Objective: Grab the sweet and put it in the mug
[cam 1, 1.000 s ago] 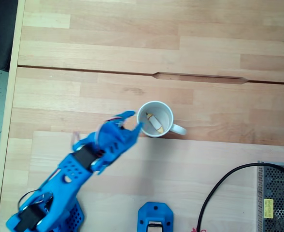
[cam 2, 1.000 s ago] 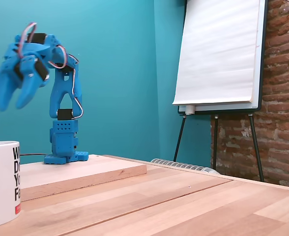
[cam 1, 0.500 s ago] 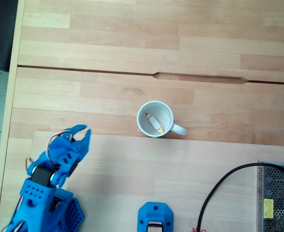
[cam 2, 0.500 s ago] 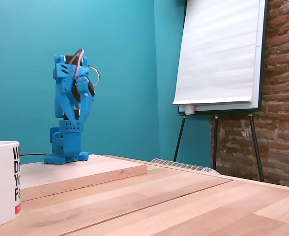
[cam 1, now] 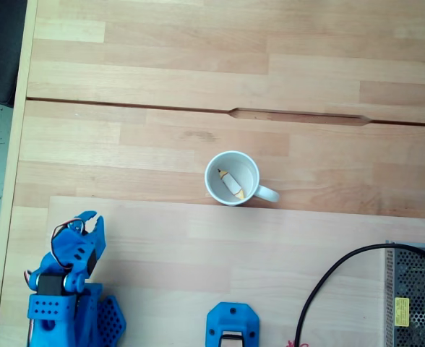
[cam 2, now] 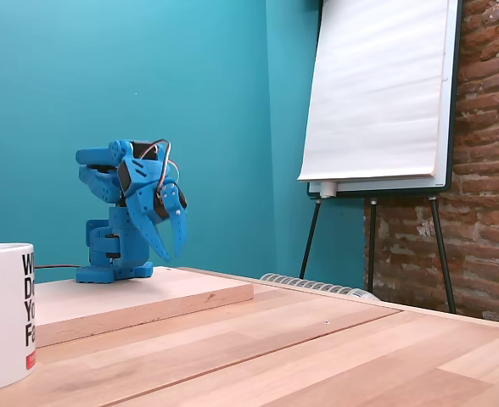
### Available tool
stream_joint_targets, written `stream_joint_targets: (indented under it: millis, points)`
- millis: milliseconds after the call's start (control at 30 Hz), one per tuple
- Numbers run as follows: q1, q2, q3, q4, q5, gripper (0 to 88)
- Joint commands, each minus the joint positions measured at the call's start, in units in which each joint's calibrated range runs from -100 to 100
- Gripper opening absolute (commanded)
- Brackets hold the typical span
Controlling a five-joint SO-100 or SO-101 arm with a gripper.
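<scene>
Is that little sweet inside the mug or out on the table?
Inside: the sweet lies on the mug's white bottom.

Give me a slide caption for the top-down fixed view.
Sweet resting inside the white mug, blue arm's empty tool folded near its base.

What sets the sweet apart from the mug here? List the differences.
The sweet is tiny and elongated; the mug is round and far larger. The sweet has yellow twisted ends around a white middle; the mug is white throughout, with black lettering shown in a fixed view. The sweet lies inside; the mug stands upright on the table. Both are partly white.
</scene>
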Motion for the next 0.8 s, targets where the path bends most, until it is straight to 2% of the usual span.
stream_joint_targets:
  millis: [0, 167, 333, 767]
  points:
    - [-2.4, -5.3, 3.7, -1.0, -1.0, 3.5]
    - [-3.5, -13.9, 9.3, -1.0, -3.3, 3.4]
    - [-3.6, -19.3, 12.1, -0.9, -3.7, 3.4]
    - [-4.2, -20.7, 13.6, -0.9, -3.7, 3.3]
